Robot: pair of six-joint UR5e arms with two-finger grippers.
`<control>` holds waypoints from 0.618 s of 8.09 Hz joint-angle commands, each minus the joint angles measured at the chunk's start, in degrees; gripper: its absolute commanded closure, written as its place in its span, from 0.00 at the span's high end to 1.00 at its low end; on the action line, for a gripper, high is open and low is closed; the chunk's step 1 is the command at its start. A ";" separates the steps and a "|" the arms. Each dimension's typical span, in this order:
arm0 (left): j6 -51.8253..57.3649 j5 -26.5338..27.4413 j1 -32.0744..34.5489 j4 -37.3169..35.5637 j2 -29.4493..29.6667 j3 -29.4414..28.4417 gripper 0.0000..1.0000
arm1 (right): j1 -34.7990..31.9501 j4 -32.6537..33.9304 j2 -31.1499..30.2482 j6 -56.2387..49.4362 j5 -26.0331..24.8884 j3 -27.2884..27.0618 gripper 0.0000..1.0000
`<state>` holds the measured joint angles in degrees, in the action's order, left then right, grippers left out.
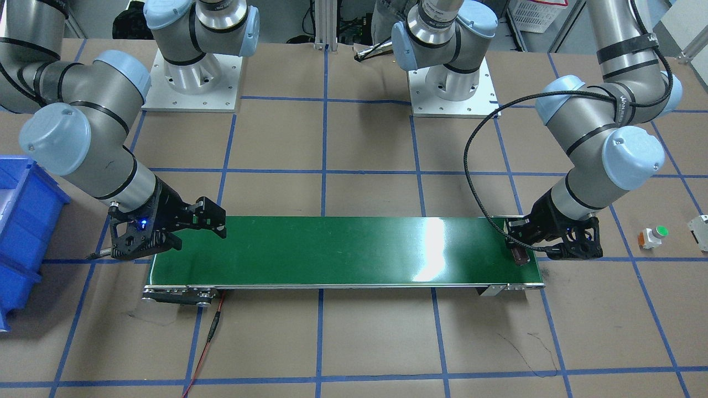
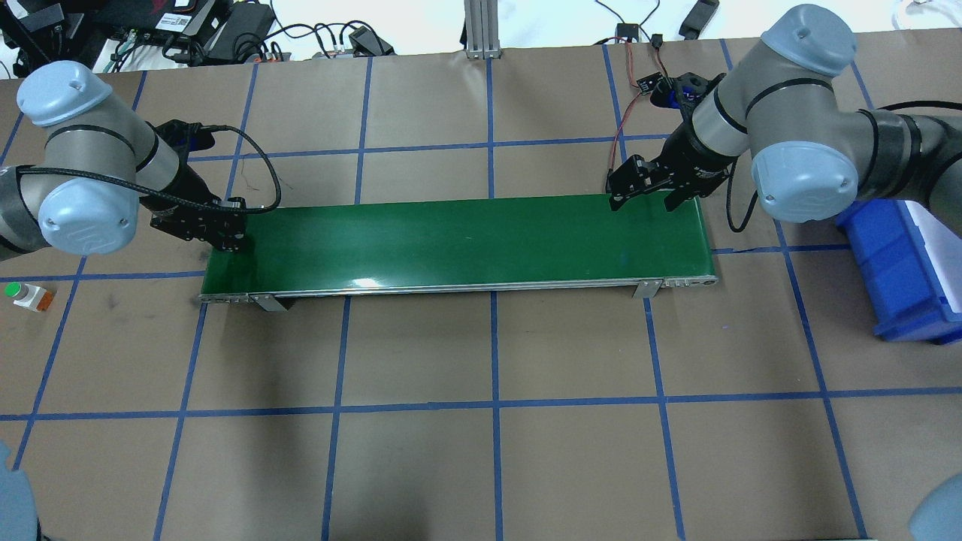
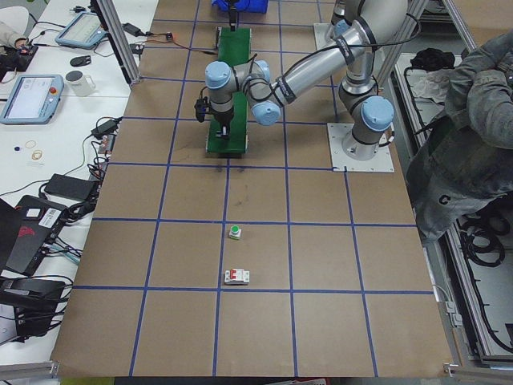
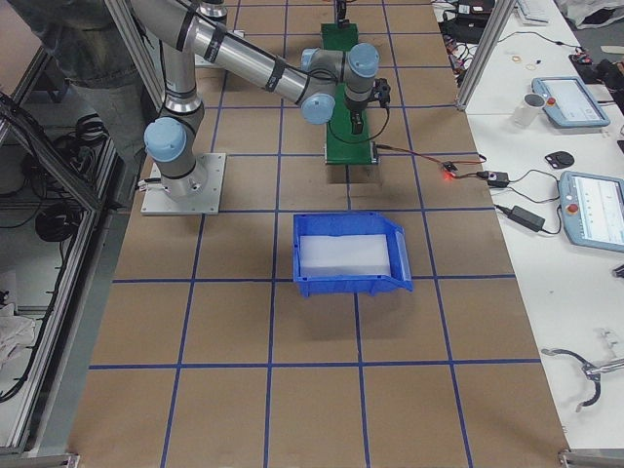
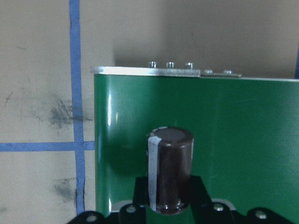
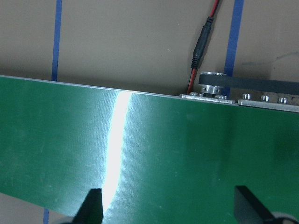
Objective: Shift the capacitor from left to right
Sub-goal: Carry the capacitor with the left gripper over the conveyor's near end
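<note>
At the far left end of the long green conveyor belt (image 1: 343,249), the robot's left gripper (image 1: 520,244) is clamped on the small, stubby dark brown-black cylindrical capacitor (image 1: 519,256). The left wrist camera shows the capacitor (image 5: 170,170) gripped low on its body. It has a pale grey stripe down one side and a flat, slightly lighter end facing the camera. It sits over the green belt surface (image 5: 233,140), close to the belt's end edge and corner. From here I cannot tell whether it touches the belt or hangs just above it.

At the opposite end of the belt, the right gripper (image 1: 202,235) is poised over the green surface with its jaws spread wide and nothing between them. In its own wrist view, both black fingertips (image 6: 91,205) stand well apart above the belt (image 6: 163,154). A red-and-black cable (image 6: 201,46) runs off past the belt's roller.

A blue plastic bin (image 1: 22,221) sits on the brown paper-covered table beyond the right arm's end of the belt. On the left arm's side, well away from the belt, are a white push button with a green cap and orange base (image 1: 652,236) and a white-grey blocky component (image 1: 699,229).
</note>
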<state>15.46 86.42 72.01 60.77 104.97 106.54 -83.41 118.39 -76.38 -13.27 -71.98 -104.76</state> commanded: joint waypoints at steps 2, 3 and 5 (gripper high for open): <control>0.27 1.21 0.24 0.06 -0.20 1.12 0.99 | 0.00 0.00 0.00 0.00 0.00 0.00 1.00; -0.08 1.12 0.24 -0.21 -0.98 1.04 1.00 | 0.00 0.00 0.00 0.00 0.00 0.00 1.00; 0.01 1.47 0.32 0.32 -2.12 0.95 1.00 | 0.00 0.00 0.00 0.00 0.00 0.00 1.00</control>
<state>15.46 87.66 72.24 60.77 104.04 107.59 -83.41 118.39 -76.37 -13.27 -71.98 -104.76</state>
